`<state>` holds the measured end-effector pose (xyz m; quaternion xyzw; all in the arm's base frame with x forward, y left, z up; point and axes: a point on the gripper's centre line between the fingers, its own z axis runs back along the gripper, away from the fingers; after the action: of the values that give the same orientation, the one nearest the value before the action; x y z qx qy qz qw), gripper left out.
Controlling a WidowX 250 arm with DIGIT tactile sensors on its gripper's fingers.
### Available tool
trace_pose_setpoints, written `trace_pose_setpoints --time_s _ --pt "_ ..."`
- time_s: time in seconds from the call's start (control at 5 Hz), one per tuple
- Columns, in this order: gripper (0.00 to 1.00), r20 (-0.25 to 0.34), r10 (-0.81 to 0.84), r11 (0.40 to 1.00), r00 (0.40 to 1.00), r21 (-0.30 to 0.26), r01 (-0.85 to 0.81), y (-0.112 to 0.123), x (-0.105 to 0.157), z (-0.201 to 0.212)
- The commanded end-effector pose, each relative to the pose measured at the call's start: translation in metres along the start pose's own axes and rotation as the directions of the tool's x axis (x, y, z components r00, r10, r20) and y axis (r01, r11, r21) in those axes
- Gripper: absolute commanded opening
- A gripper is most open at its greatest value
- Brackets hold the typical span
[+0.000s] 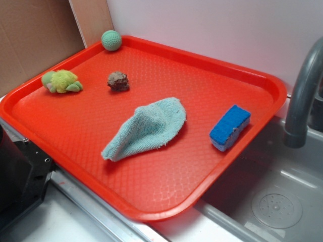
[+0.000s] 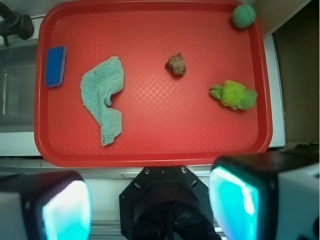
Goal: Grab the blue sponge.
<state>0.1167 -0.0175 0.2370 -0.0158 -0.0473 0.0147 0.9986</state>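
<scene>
The blue sponge lies flat near the right edge of the red tray, with a thick paler blue layer along its lower side. In the wrist view it sits at the tray's far left. My gripper hangs high above the robot base, well off the tray's near edge, far from the sponge. Its two fingers stand wide apart with nothing between them. The exterior view does not show the gripper.
A light teal knitted cloth lies mid-tray beside the sponge. A brown lump, a green-yellow plush toy and a green ball sit farther off. A grey faucet and a sink adjoin the tray.
</scene>
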Motion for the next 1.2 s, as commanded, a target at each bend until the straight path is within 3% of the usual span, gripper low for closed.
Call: trace_pose_setpoints --time_s 0.0,0.2,0.4,1.0 --pt "1.00 0.000 0.000 1.000 1.000 0.000 0.000 0.000 0.000 0.000" --pt "1.00 0.067 0.032 0.999 0.997 0.003 -0.033 -0.050 0.041 -0.054" --pt "1.00 0.016 0.099 0.995 0.995 0.028 -0.099 -0.095 0.063 -0.092" --pt "1.00 0.016 0.099 0.995 0.995 0.028 -0.099 -0.095 0.063 -0.092"
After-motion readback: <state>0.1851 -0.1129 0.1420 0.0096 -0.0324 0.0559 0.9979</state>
